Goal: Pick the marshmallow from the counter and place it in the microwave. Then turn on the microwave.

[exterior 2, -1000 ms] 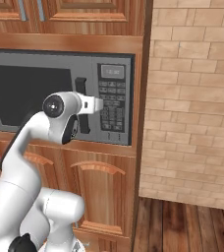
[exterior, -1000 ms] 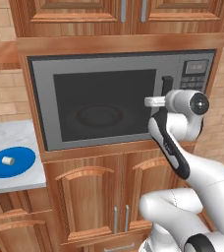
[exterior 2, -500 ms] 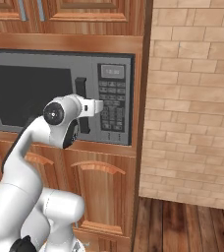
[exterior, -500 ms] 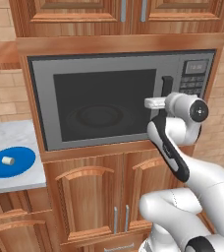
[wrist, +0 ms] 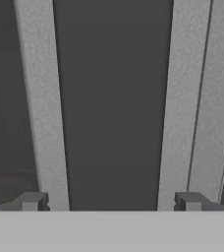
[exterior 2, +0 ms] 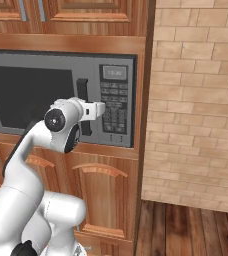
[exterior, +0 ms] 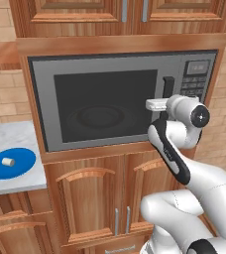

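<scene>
Sitting on the blue plate (exterior: 11, 163) on the counter (exterior: 16, 183) at far left, the marshmallow (exterior: 7, 161) is well apart from the gripper (wrist: 111, 201), whose jaws are spread wide around the microwave (exterior: 110, 99) door's black handle (wrist: 114, 108), door shut.

Arm (exterior: 194, 173): glossy white rounded shells, bulbous at the lower segments, with black bands at the joints. A long black strip runs along the forearm (exterior: 167, 149). Wrist joint (exterior 2: 55, 119) ends in a round dark grey cap with a small light centre mark. A white boxy hand block projects from it. Fingertips (wrist: 33, 201): small, square, dark grey.
</scene>
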